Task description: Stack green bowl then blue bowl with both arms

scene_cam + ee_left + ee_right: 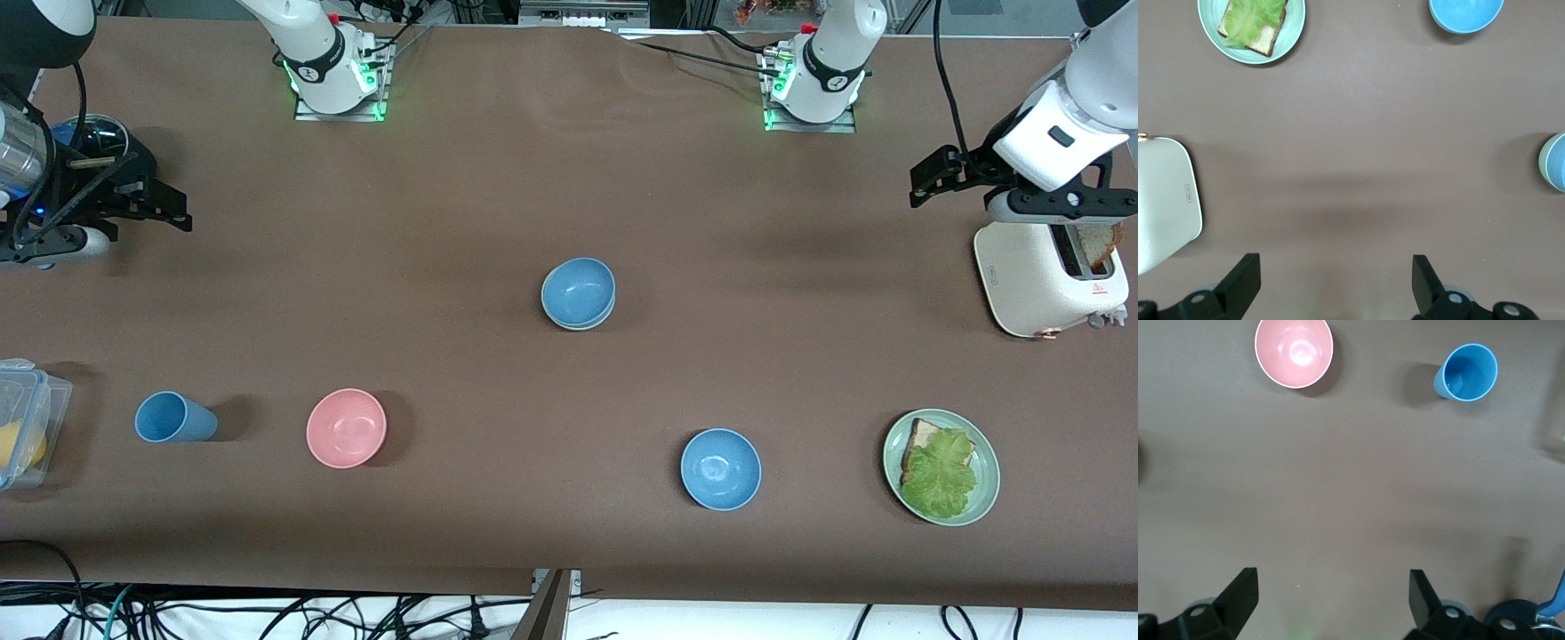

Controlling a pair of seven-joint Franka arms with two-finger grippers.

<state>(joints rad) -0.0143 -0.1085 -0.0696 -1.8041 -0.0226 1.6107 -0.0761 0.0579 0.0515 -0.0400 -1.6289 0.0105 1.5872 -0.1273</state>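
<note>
A blue bowl (578, 289) sits nested in the green bowl (571, 326) at the table's middle; only the green bowl's pale rim shows under it. The stack also shows at the edge of the left wrist view (1555, 163). A second blue bowl (720, 468) (1465, 12) stands alone, nearer the front camera. My left gripper (933, 178) (1336, 263) is open and empty, over bare table beside the toaster. My right gripper (164, 204) (1333, 577) is open and empty, over bare table at the right arm's end.
A white toaster (1049, 276) (1161, 200) holds bread at the left arm's end. A green plate (987, 484) (1291, 30) carries bread and lettuce. A pink bowl (346, 428) (1293, 350), a blue cup (173, 418) (1466, 373) and a clear container (22, 418) stand toward the right arm's end.
</note>
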